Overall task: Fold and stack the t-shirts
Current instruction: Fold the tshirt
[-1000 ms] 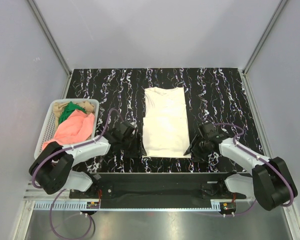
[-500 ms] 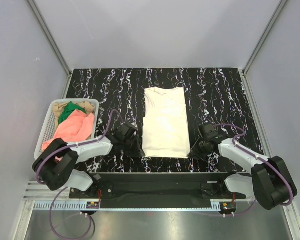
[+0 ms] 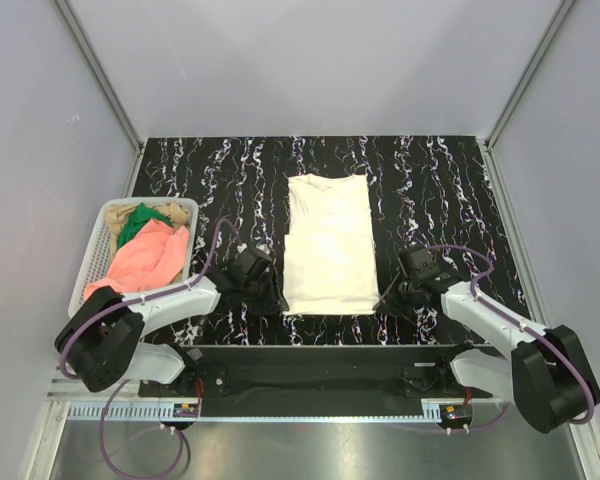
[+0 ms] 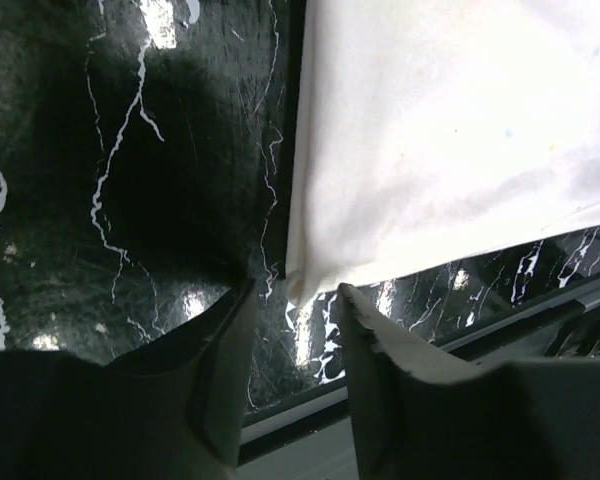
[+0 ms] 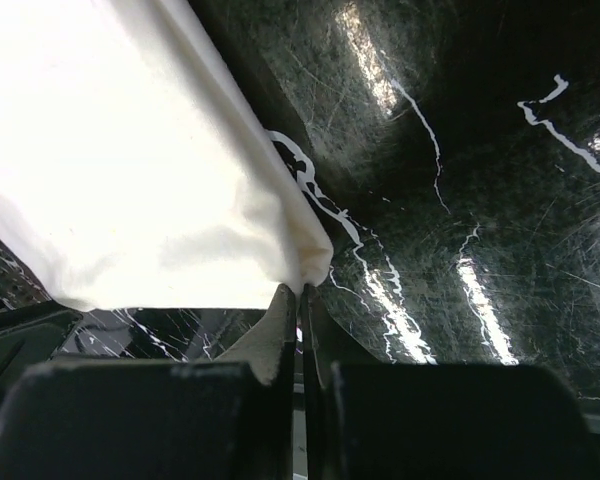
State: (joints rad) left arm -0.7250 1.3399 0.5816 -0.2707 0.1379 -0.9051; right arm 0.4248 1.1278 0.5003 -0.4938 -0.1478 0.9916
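The cream t-shirt (image 3: 328,245) is lying flat in the middle of the table (image 3: 430,190), folded into a long narrow rectangle. Its long axis is running straight away from the arms, one short end facing the near edge and the other pointing at the back wall.

Both arms are working that near end. The left gripper (image 4: 295,300) is sitting at the near-left corner with its jaws parted, and the corner's tip is poking just into the gap, with nothing clamped. The right gripper (image 5: 302,295) is pressing its fingers together at the near-right corner, and the cloth is puckering right into the pinch.

The shirt's near hem is lying close to the table's front edge, so little room is showing there. Wide dark marbled surface is opening up on both long sides and beyond the far end.

Over on the left, the white mesh basket (image 3: 92,262) is holding a heap: a salmon-pink shirt (image 3: 140,255) is spreading across most of it, a green shirt (image 3: 135,225) is bunching behind it, and a tan shirt (image 3: 165,212) is crowding the far corner.
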